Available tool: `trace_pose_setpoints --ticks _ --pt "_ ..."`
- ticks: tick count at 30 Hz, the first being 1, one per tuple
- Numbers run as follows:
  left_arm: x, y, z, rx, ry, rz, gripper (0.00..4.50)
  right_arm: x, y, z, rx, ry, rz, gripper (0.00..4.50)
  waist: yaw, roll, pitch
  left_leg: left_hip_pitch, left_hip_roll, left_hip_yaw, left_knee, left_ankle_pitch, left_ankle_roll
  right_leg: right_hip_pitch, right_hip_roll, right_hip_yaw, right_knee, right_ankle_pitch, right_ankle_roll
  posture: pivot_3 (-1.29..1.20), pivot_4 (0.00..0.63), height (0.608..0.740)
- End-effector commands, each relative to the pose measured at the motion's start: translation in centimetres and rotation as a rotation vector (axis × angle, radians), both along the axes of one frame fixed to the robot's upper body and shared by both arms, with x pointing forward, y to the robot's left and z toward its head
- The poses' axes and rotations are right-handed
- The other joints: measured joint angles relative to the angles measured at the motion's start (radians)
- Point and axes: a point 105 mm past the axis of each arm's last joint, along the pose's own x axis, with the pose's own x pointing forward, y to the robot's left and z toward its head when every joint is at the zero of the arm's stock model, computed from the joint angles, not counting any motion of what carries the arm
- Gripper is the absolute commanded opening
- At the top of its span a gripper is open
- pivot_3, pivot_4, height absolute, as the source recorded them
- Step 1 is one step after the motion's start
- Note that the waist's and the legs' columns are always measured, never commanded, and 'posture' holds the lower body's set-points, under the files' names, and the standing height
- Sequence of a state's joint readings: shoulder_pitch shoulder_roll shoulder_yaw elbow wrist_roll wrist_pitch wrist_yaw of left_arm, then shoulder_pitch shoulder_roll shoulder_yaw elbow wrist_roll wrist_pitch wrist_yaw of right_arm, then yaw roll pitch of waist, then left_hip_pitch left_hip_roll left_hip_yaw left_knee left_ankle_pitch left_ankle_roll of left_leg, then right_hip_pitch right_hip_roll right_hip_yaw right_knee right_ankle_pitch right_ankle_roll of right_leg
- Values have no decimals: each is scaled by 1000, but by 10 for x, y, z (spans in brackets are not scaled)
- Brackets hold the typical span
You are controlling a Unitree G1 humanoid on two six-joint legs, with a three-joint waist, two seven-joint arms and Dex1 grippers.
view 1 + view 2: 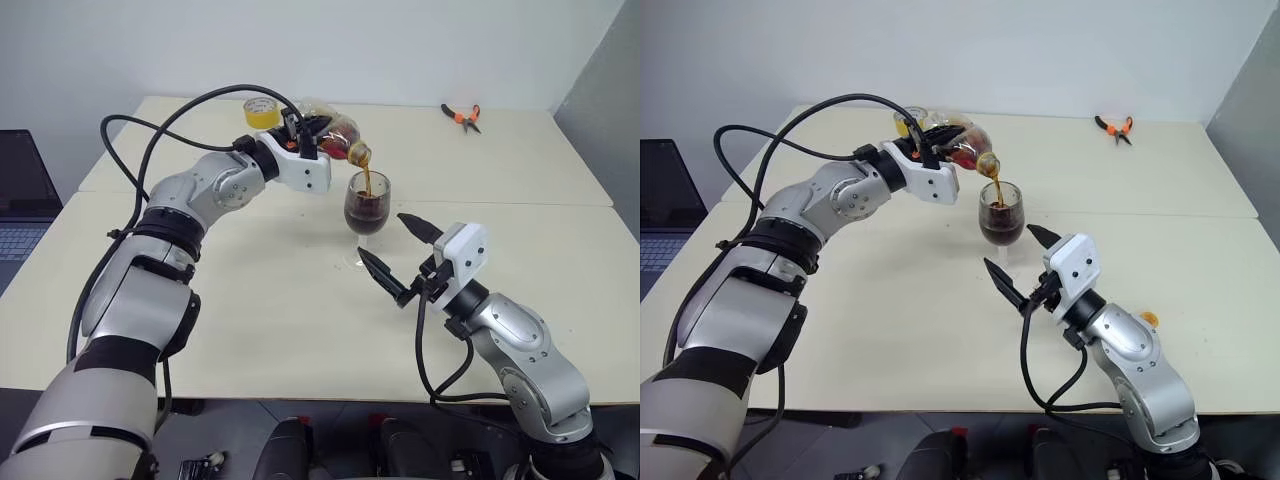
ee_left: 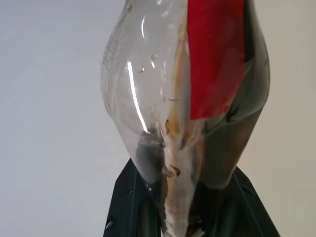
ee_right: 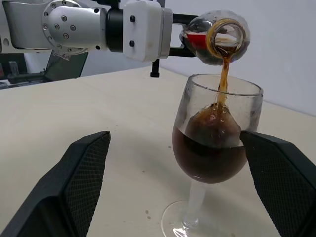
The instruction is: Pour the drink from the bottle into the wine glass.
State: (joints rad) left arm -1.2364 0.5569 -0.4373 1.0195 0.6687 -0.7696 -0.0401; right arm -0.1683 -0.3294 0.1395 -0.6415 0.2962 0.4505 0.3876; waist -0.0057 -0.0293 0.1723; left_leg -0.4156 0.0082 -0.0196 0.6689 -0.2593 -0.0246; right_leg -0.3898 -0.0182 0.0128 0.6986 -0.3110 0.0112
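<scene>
Items I count from my station: one bottle (image 1: pixel 335 131), one glass (image 1: pixel 366 206), one tape roll (image 1: pixel 261 110), one pair of pliers (image 1: pixel 461 116), one laptop (image 1: pixel 22 195), two grippers.

Bottle: clear plastic, red label, uncapped. My left gripper (image 1: pixel 312 133) is clamped tight on its body and holds it tipped above the bench (image 1: pixel 280 300), mouth down over the glass rim. Some dark drink (image 3: pixel 210 155) sits in its lower side; a thin stream runs from the mouth into the glass.

Glass: stemmed, upright on the bench near the middle, roughly half full of the drink, foam on top.

Right gripper (image 1: pixel 400 257): spread wide, holding nothing, one finger on either side of the glass, apart from it, on the near side.

Tape roll: yellow, on the bench just behind the bottle.

Pliers: orange handles, at the far right of the bench, well apart from the glass.

Laptop: open, on a lower surface off the left edge.

Bench: pale cream top, two sections joined by a seam. Room: plain white wall behind, grey panel at right.
</scene>
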Motion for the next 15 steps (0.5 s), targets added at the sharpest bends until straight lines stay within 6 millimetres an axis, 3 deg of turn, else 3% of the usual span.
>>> trace_pose_setpoints --ticks 1,11,15 --pt "-8 -5 23 -102 -26 -46 558 -3 0 10 12 -47 11 4500 0 0 0 0 0 0 0 0 0 0 0 0 0 0 0 0 150 740" --pt "-15 -8 13 -164 36 -86 558 -8 6 10 -24 -70 53 4500 -1 0 0 0 0 0 3 0 0 0 0 0 2 0 0 0 150 740" --pt "-6 10 10 -397 167 -26 558 -12 9 18 -34 -91 78 4500 -1 0 0 -1 0 0 5 0 0 0 0 0 3 0 0 0 150 740"
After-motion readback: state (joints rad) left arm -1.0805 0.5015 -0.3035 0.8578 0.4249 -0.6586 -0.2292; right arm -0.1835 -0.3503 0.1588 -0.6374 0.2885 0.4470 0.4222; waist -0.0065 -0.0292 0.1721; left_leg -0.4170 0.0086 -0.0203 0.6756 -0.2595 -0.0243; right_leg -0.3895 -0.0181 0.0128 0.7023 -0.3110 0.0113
